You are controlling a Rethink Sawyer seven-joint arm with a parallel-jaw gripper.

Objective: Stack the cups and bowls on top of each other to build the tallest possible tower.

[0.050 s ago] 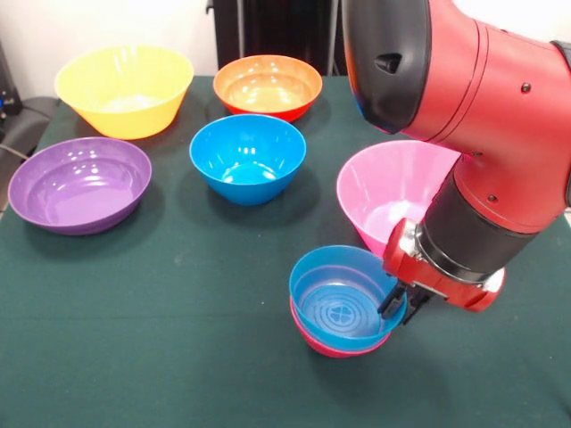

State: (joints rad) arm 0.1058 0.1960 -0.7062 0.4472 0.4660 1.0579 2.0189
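Small blue bowl (343, 299) nested in magenta-red bowl (335, 346), open desk (178, 339) around; claw (393, 303) clamped on its rim.

a large glossy red arm (500, 98) is seen, built from rounded, swollen casings. at the 12 o'clock edge of the picture a black domed cap (388, 62) is set into the red shell, marked with a small recessed notch. two small dark screw heads are seen on the red casing toward 3 o'clock. below the red shell a matte black cylindrical segment (468, 236) is fitted, ringed at its lower end by a thin silver band. a red wrist block (428, 272) with a rounded red flange follows. a small black gripper (393, 308) is mounted at 7 o'clock of the wrist.
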